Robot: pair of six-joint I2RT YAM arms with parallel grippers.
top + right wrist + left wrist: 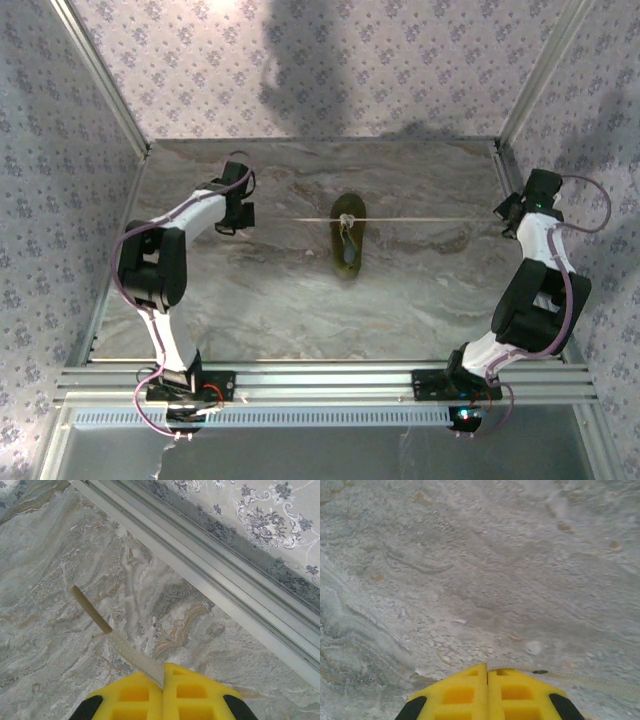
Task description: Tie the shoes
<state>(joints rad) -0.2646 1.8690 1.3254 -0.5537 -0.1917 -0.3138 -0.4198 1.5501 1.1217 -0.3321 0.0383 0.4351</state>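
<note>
The small olive-green shoe [347, 240] lies in the middle of the marble table, toe away from the arms. Its cream laces [430, 219] are stretched in a straight taut line out to both sides. My left gripper [243, 215] sits to the shoe's left and is shut on the left lace. In the left wrist view the yellow fingers [487, 667] are pressed together, with the lace [580, 680] trailing off to the right. My right gripper [507, 213] is at the table's right edge, shut on the right lace. Its tips [163, 667] pinch the flat lace [132, 655], whose tan aglet [90, 609] sticks out past them.
An aluminium rail [225, 580] and a flower-patterned wall [260, 520] run close beside the right gripper. Patterned walls enclose the table at the left, back and right. A metal frame [330, 378] holding both arm bases crosses the near edge.
</note>
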